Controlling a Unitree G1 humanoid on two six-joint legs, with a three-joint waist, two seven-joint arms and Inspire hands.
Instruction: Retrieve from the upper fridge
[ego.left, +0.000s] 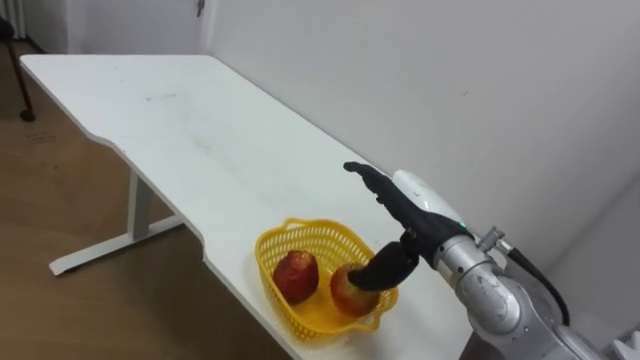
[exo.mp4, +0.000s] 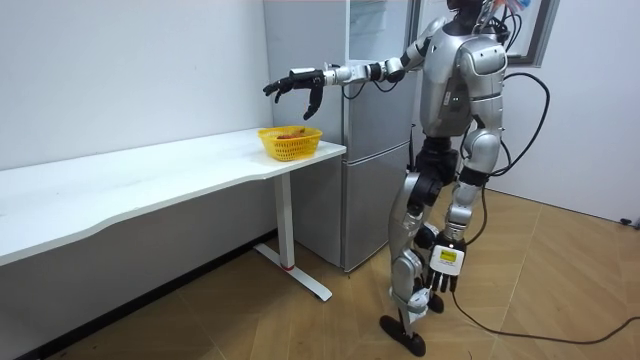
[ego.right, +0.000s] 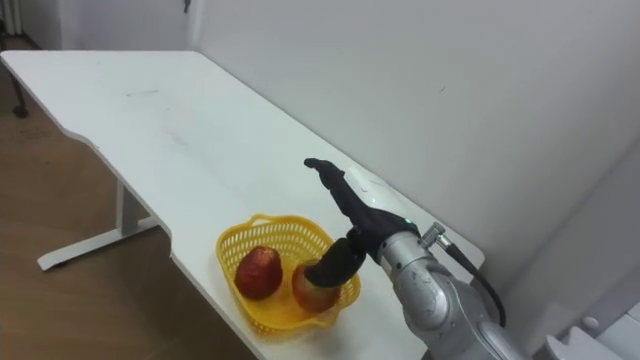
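Note:
A yellow basket (ego.left: 272, 247) stands at the near end of the white table (ego.left: 180, 130), close to its edge. Two red apples lie in it, one on the left (ego.left: 297, 275) and one on the right (ego.left: 347, 291). My right hand (ego.left: 402, 213) is stretched out over the basket's right side, open, with nothing in it. In the room view the right hand (exo.mp4: 296, 82) hovers well above the basket (exo.mp4: 290, 144). My left hand (exo.mp4: 446, 268) hangs by my side. I stand on the floor next to the grey fridge (exo.mp4: 375, 150).
The long white table (exo.mp4: 150, 185) runs along the wall towards the room view's left. The fridge stands right beside the table's end, and its doors look closed. Wooden floor lies in front of the table.

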